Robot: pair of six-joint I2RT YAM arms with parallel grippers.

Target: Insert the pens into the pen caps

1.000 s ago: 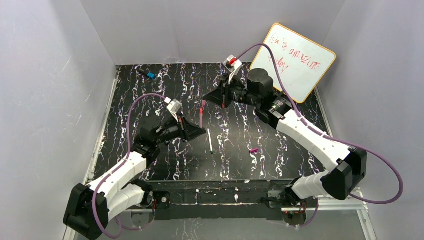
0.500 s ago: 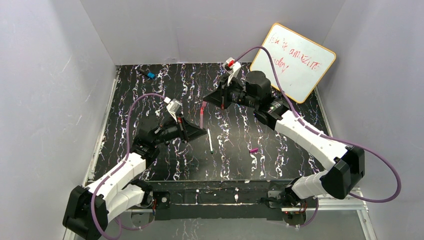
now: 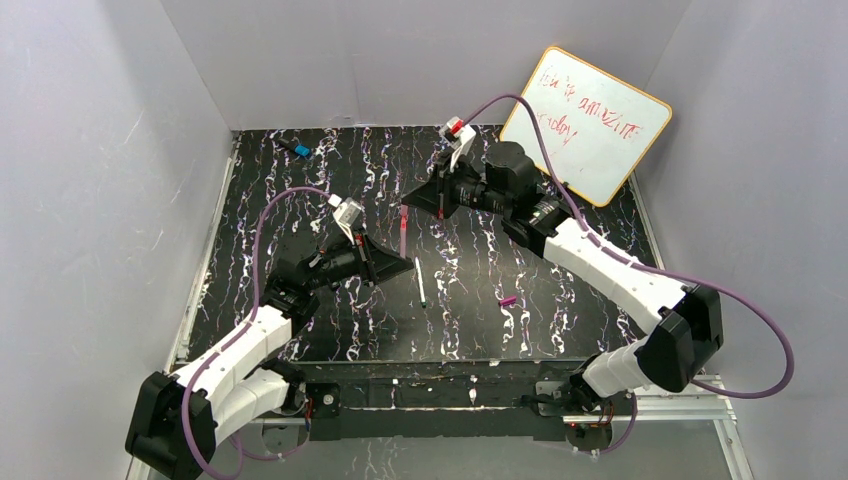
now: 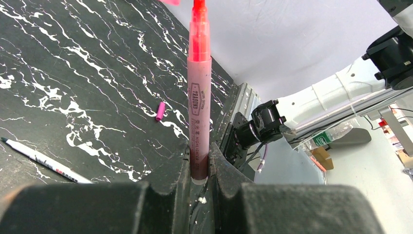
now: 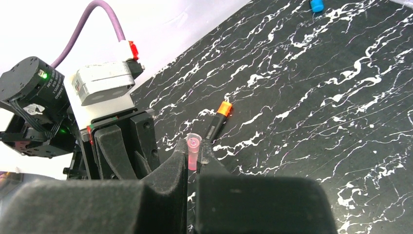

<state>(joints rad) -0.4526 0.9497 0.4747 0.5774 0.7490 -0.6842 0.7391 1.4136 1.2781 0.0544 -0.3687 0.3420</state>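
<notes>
Top external view, change: right arm has edged left, bringing the pale pink cap close beside the tip of the pink pen. Capping looks about to start; cap not yet on.
Left jaws: clamped on pink pen, tip pointing out toward right jaws.
Right jaws: clamped on pale pink cap, open end outward.
Pens, count: three. Pink one held; white pen on table just beside left jaws; black pen ahead of right jaws.
Caps, count: two seen. Pale pink held; magenta cap well apart from both jaws. Cannot tell the orange one from the black pen's orange end.
Other: one blue-ended marker.
</notes>
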